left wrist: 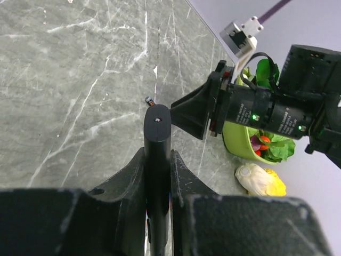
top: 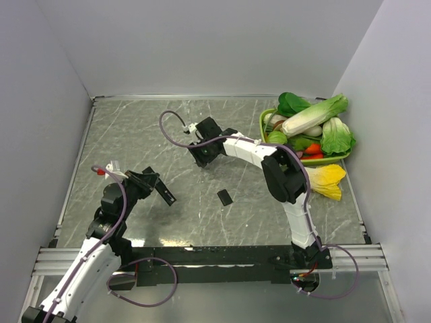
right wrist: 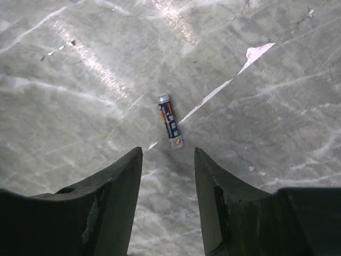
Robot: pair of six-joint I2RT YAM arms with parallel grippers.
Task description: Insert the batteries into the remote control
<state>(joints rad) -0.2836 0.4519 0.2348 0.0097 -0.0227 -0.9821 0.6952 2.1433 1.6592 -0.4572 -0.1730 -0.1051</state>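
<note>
Black remote control clamped in left gripper | right gripper apart over battery, unseen from above

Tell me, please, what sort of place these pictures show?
Probably a robotics lab test cell: a marble-patterned table boxed in by plain grey walls, the left arm and right arm bolted to a metal rail at its near edge, and a green basket of vegetables, likely props.
</note>
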